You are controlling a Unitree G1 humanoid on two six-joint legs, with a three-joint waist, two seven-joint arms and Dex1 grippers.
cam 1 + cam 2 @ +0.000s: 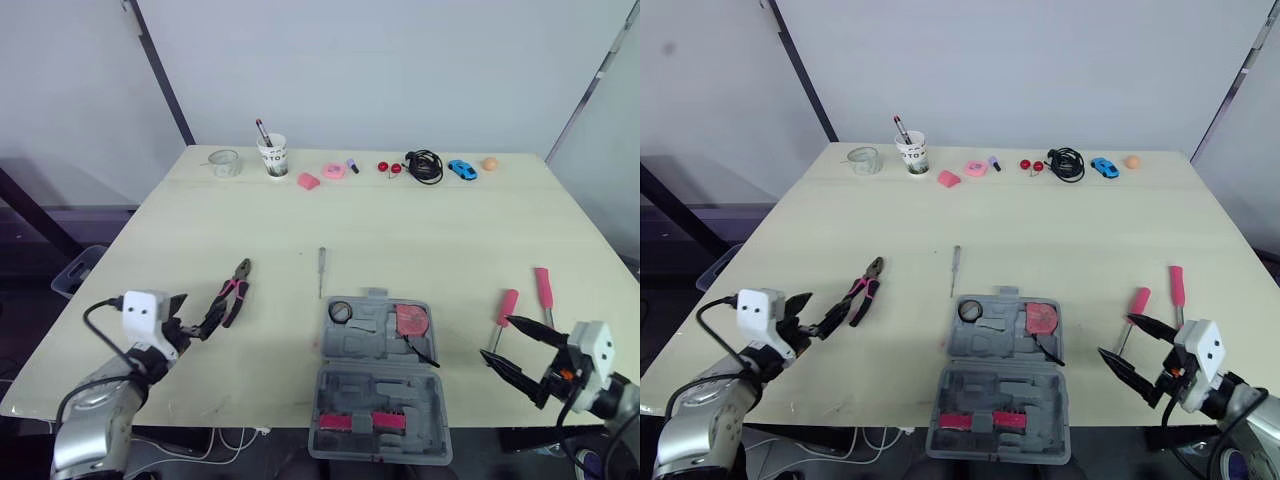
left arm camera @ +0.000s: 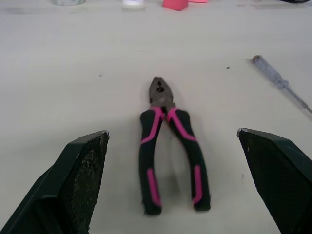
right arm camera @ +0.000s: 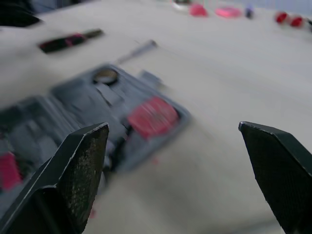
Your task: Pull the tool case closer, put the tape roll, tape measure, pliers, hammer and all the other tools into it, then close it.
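- Left eye view: the grey tool case (image 1: 375,390) lies open and flat at the middle of the table's (image 1: 200,220) near edge, directly in front of me.
- In the case's far half, the tape roll (image 1: 341,311) sits in the left corner and the red tape measure (image 1: 412,320) in the right. The near half holds a pink strip of small parts I can't make out.
- The pliers (image 2: 168,146), with black and pink handles, lie flat on the table left of the case, nose pointing away from me.
- My left gripper (image 1: 195,316) is low at the pliers' handle end with its jaws spread wide. In the left wrist view the handles lie in the gap and neither finger touches them.
- A slim screwdriver (image 1: 321,271) lies just beyond the case.
- Right of the case, a pink-handled tool (image 1: 507,306) and a second pink-handled tool (image 1: 543,288) lie near each other, apart from the case.
- My right gripper (image 1: 498,340) hangs just on my side of those two, jaws wide apart and empty.
- Along the far edge stand a clear jar (image 1: 223,162), a paper cup (image 1: 273,155) holding a pen, a black cable (image 1: 425,165) and a blue toy car (image 1: 461,169).
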